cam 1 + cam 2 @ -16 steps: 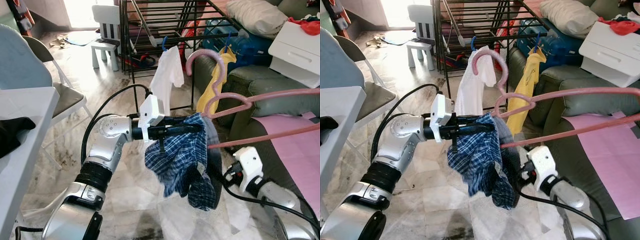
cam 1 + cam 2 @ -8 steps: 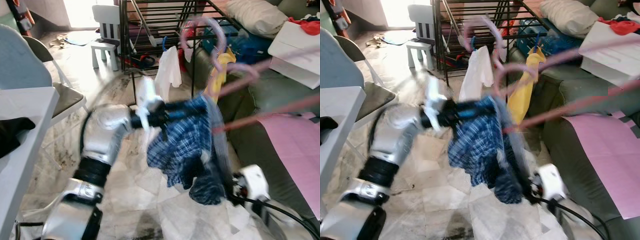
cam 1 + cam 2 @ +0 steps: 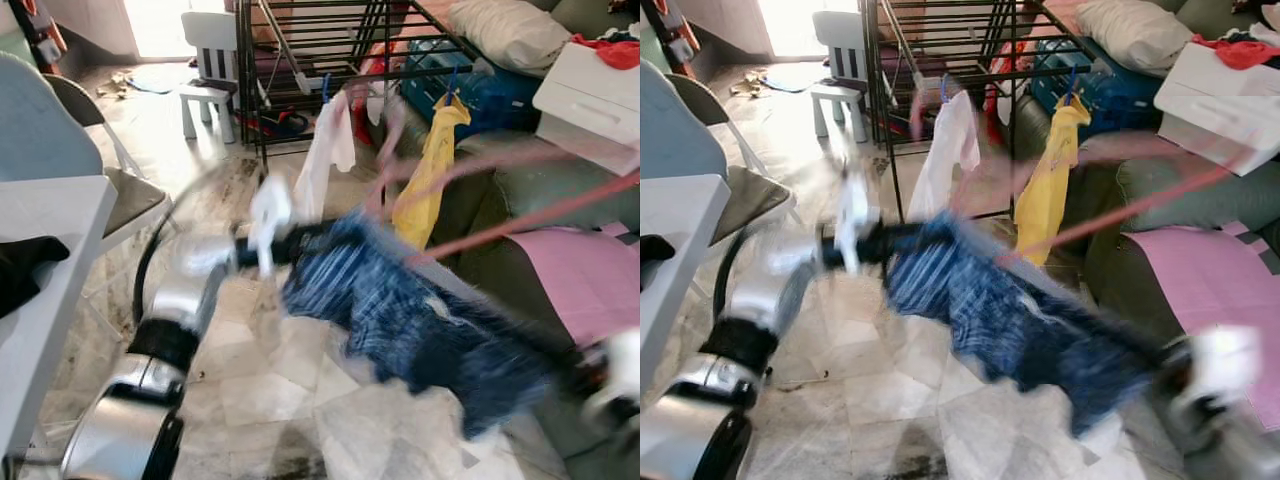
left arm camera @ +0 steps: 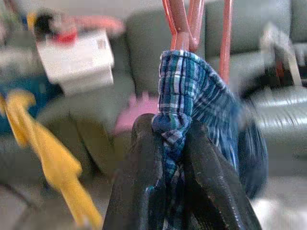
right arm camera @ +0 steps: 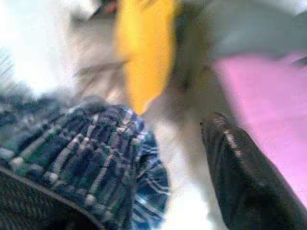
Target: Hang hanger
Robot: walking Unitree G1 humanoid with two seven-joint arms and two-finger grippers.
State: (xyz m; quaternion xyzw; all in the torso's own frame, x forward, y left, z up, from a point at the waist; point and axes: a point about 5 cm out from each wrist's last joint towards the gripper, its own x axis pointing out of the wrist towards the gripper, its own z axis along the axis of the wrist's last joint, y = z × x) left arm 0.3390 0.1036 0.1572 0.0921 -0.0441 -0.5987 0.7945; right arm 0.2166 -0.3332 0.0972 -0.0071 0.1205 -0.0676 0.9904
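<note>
No writing is reading clearly. The left gripper point(image 4: 172, 158) is pinching a bunched fold of blue plaid cloth point(image 4: 184, 103) between closed jaws, with the pink hanger point(image 4: 184, 24) running straight beyond them. The right gripper's point(image 5: 144, 191) jaws are standing apart, the cloth lying between them.

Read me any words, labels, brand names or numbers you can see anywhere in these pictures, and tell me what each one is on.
None can be read.
White rectangular box by the grey sofa: a small dark label patch on its face, too blurred to read.
Blue plaid cloth pinched in the left pincer, on the pink plastic hanger: pattern and a small white tag, no lettering readable.
</note>
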